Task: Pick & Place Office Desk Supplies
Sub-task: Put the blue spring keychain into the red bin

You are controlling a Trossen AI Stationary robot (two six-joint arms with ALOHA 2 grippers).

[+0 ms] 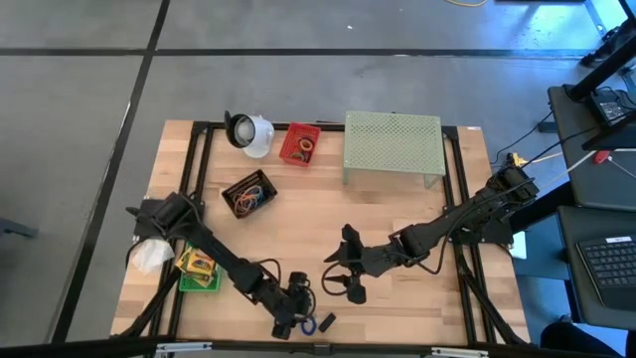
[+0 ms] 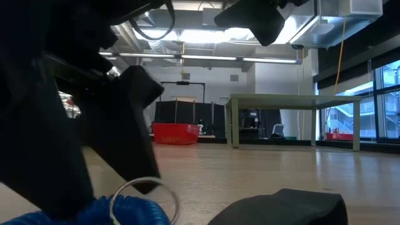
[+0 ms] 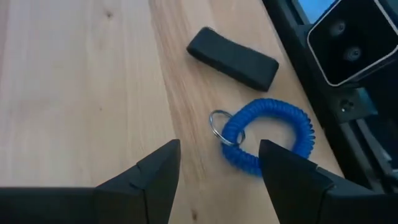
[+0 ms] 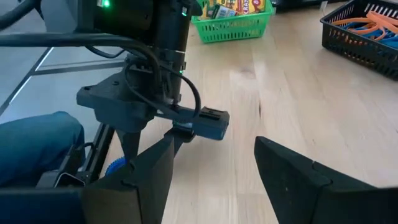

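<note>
Left wrist view: spread left claw (image 3: 217, 171) above a blue coiled loop (image 3: 273, 134), apparently ringed.

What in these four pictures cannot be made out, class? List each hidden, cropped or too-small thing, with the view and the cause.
- Green basket, high view: the left arm covers part of it, so its contents can't be counted.
- Blue coil keyring, low view: cut by the bottom edge and by the left hand in front.
- Red basket, high view: contents too small to name.
- Black block, low view: cropped at the bottom edge.
</note>
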